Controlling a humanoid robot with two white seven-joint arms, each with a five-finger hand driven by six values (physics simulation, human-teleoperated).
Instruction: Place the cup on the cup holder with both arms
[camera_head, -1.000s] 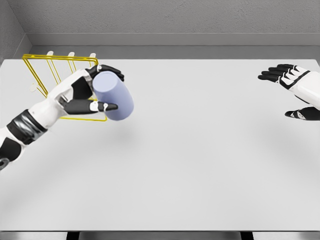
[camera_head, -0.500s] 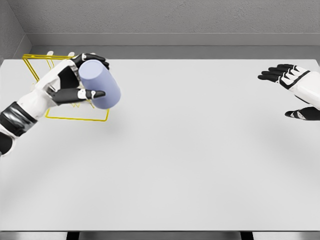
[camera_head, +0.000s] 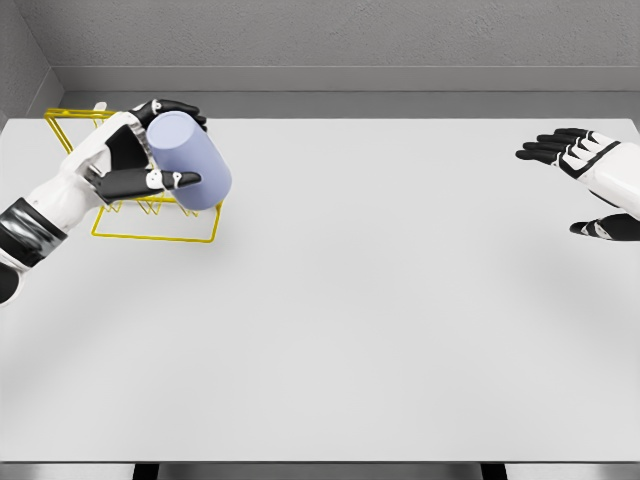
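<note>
My left hand (camera_head: 150, 150) is shut on a pale lavender cup (camera_head: 190, 162), thumb below it and fingers over its top. The cup lies tilted on its side, held above the right part of the yellow wire cup holder (camera_head: 120, 232) at the table's far left. My arm hides much of the holder's pegs and middle. My right hand (camera_head: 585, 180) hovers at the far right edge with its fingers spread and nothing in them.
The white table (camera_head: 380, 300) stretches from the holder to the right hand. A grey wall runs along its far edge and the left corner.
My left hand has carried the cup up and to the left, from in front of the holder's right side to above it. The right hand has stayed put.
</note>
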